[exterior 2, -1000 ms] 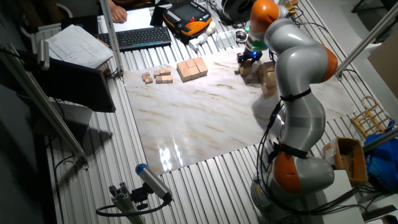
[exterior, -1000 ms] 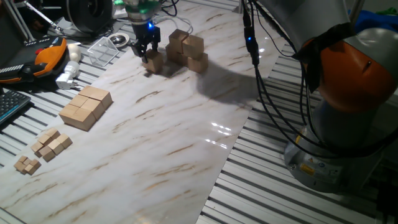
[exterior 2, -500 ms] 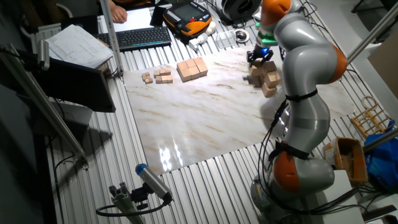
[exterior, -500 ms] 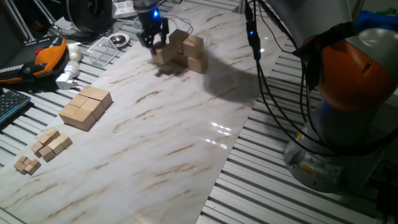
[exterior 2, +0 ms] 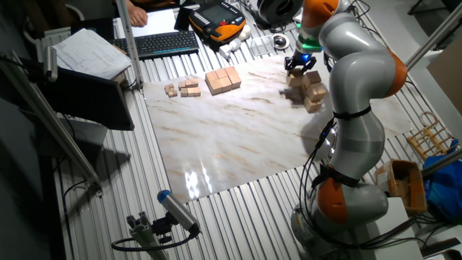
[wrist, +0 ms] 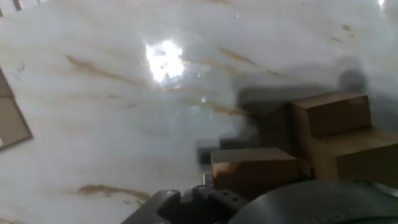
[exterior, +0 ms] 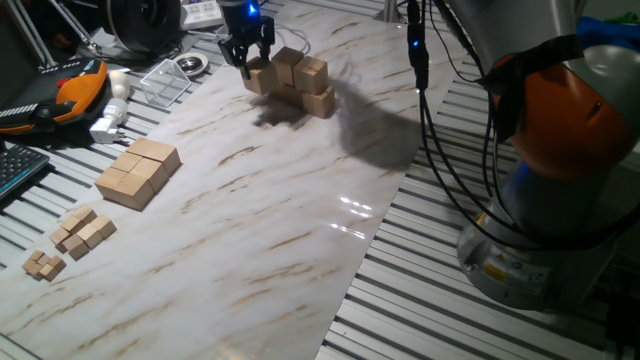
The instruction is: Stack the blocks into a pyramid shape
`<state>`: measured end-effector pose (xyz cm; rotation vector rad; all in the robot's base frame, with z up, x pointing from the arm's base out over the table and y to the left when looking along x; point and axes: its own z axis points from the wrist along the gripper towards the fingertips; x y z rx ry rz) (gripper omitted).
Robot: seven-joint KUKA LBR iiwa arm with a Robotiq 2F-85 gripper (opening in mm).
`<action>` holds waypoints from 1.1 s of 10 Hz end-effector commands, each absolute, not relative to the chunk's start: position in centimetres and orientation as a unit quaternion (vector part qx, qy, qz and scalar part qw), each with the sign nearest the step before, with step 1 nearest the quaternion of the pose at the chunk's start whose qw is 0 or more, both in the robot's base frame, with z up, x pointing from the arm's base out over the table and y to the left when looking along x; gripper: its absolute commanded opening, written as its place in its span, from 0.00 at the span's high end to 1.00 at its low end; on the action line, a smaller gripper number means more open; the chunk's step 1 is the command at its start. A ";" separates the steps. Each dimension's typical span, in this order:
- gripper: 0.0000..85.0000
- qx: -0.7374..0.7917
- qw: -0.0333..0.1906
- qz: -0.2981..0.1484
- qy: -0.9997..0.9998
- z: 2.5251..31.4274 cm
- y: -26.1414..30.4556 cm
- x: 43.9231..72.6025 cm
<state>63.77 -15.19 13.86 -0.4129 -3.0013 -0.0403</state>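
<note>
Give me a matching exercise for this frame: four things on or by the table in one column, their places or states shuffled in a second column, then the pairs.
Things:
1. held block
2. hand
3. square wooden slab
4. tiny wooden cubes

Places or states:
A. flat on the marble sheet, apart from the pile
B. near corner of the sheet, beyond the slab from the pile
C. lifted off the sheet beside the block pile
D. shut on a block, above the pile's edge

Pairs: 1-C, 2-D, 3-A, 4-B

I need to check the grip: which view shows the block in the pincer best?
One fixed view: the held block sits between the pincer fingers, off the table. The other fixed view shows it tiny; the hand view shows it partly hidden by the gripper.
</note>
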 end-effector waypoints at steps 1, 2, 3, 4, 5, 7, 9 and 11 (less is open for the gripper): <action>1.00 -0.135 0.057 -0.015 -0.989 13.6 -14.9 63.6; 1.00 -0.135 0.054 -0.013 -0.989 13.5 -14.9 63.5; 1.00 -0.130 0.058 -0.005 -0.990 13.5 -14.9 63.5; 1.00 -0.129 0.061 -0.007 -0.990 13.5 -14.9 63.5; 1.00 -0.129 0.050 -0.027 -0.990 13.5 -14.9 63.5; 1.00 -0.116 0.039 -0.015 -0.992 13.9 -15.0 63.4; 1.00 -0.112 0.059 0.000 -0.992 19.1 -16.6 61.5; 1.00 -0.109 0.063 0.003 -0.992 21.7 -18.2 60.2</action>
